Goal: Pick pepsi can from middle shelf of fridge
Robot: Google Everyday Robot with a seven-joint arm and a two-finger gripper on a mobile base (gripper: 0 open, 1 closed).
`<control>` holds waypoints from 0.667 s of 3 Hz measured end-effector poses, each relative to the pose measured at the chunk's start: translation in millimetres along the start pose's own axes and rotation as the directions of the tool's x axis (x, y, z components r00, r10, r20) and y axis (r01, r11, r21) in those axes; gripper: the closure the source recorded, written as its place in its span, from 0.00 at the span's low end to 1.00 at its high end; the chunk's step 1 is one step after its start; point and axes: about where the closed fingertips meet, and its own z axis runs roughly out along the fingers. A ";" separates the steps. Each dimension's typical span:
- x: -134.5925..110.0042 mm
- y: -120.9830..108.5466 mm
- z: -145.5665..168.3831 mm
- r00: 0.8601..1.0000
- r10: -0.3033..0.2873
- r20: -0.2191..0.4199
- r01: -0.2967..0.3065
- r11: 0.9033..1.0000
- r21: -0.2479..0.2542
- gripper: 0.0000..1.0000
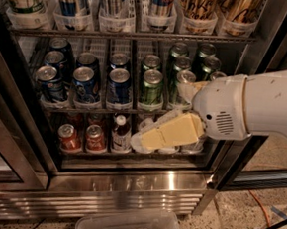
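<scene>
Pepsi can [119, 87] is standing upright at the front of its lane on the middle shelf [104, 109] of the fridge [128, 185], showing its silver top and pull tab. Two more blue cans [86, 86] are sitting in the front row toward the left side of the view, and further blue ones are lining up behind them. Green cans [151, 87] are filling the lanes just beside it on the other side, toward the arm. The gripper [159, 116] is hanging in front of that green section, well clear of the Pepsi can and not touching it. Its pale yellow fingers [169, 133] are standing apart and holding nothing: the lower one is slanting down across the front of the bottom rack, while the upper one is showing near the green cans at the wrist. The white arm [263, 106] is reaching in from the right edge of the view. Tall cans [112, 4] are crowding the rack above in clear trays. On the rack below, red cans [71, 136] are sitting beside a dark bottle [121, 132] with a white cap. Under the racks the ribbed steel base panel [127, 199] is catching the light. A clear plastic bin [124, 227] is resting on the speckled floor [239, 223], and an orange cable [267, 218] is trailing across that floor.
</scene>
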 end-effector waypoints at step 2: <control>-7.8 2.9 3.4 0.999 0.014 0.030 -0.014 1.000 -0.003 0.00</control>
